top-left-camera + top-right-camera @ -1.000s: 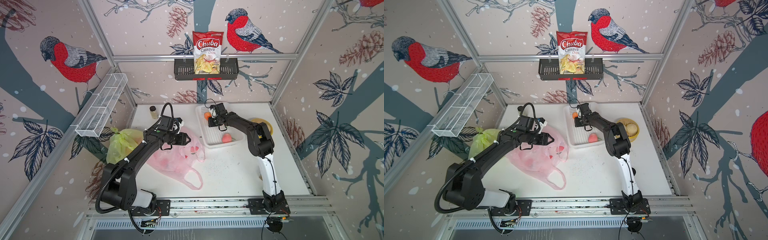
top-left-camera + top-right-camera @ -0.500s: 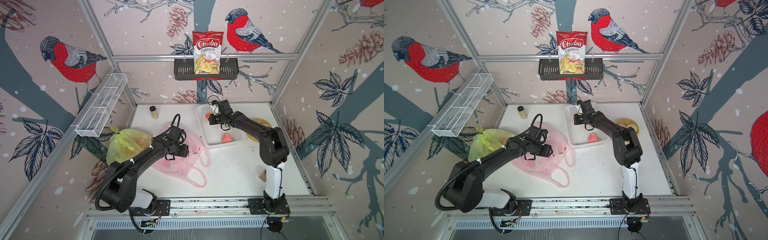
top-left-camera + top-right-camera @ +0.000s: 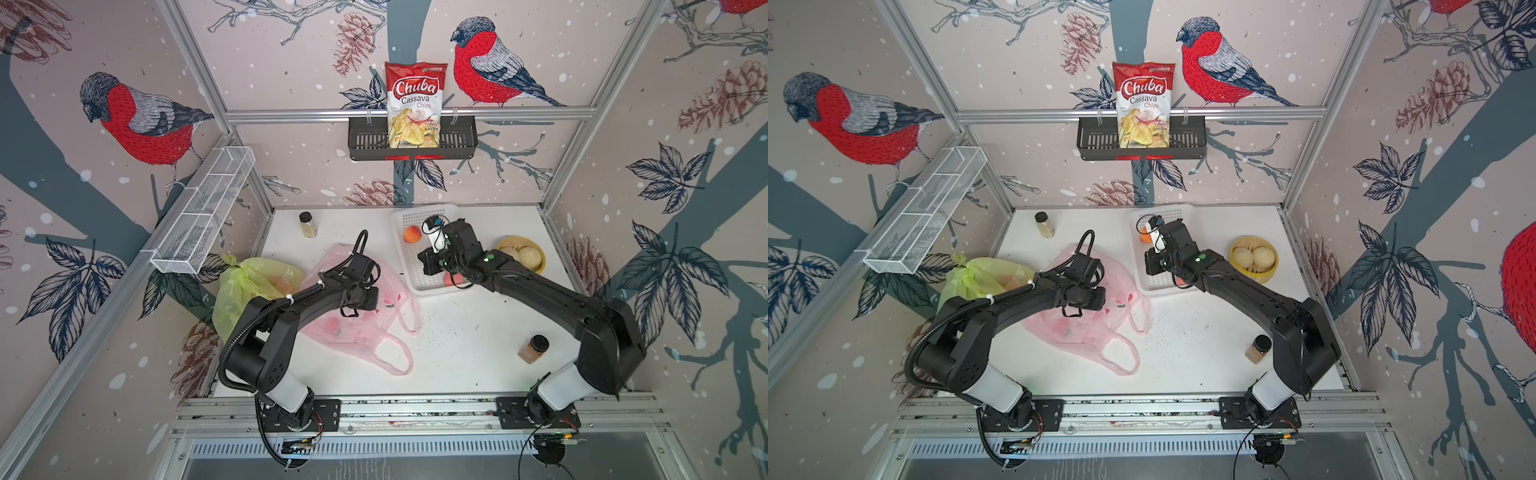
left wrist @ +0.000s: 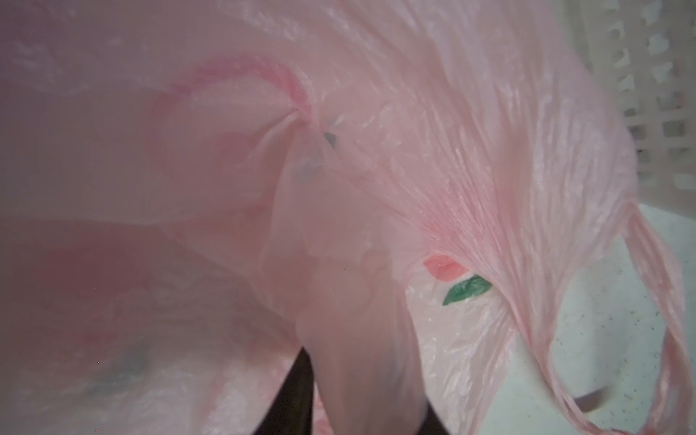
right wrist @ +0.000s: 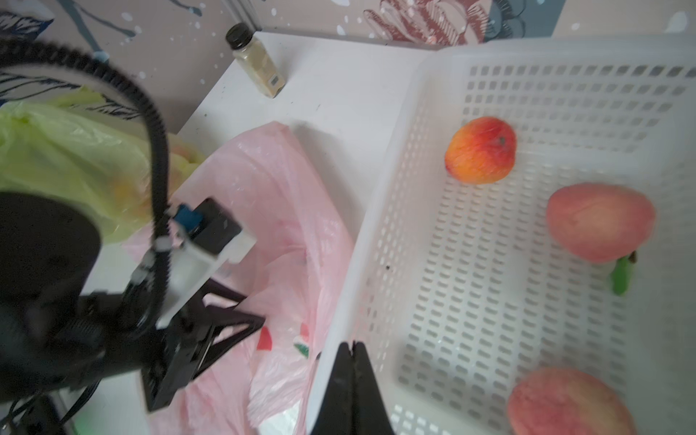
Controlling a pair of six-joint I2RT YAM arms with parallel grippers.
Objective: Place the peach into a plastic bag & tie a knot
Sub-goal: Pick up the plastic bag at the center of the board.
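The pink plastic bag (image 3: 365, 328) (image 3: 1084, 328) lies crumpled on the white table, its handles spread toward the front. My left gripper (image 3: 376, 299) (image 3: 1100, 300) rests on it. In the left wrist view the bag (image 4: 452, 150) fills the frame, and a fold of it is between my dark fingers (image 4: 293, 395). A reddish shape shows through the plastic (image 3: 332, 326). Three peaches lie in the white basket (image 5: 395, 211): an orange-red one (image 5: 480, 150) (image 3: 412, 234) and two pink ones (image 5: 599, 222) (image 5: 565, 403). My right gripper (image 5: 353, 344) (image 3: 422, 265) is shut and empty over the basket's rim nearest the bag.
A knotted yellow-green bag (image 3: 249, 291) sits at the left wall. A spice bottle (image 3: 308, 224) stands at the back, a brown jar (image 3: 534, 349) at the front right. A yellow bowl of buns (image 3: 521, 257) is right of the basket. A wire shelf (image 3: 203, 212) juts from the left wall.
My left gripper came down onto the pink bag and is closing on a fold of it. My right gripper drew back from the basket's far end to its near rim, still shut.
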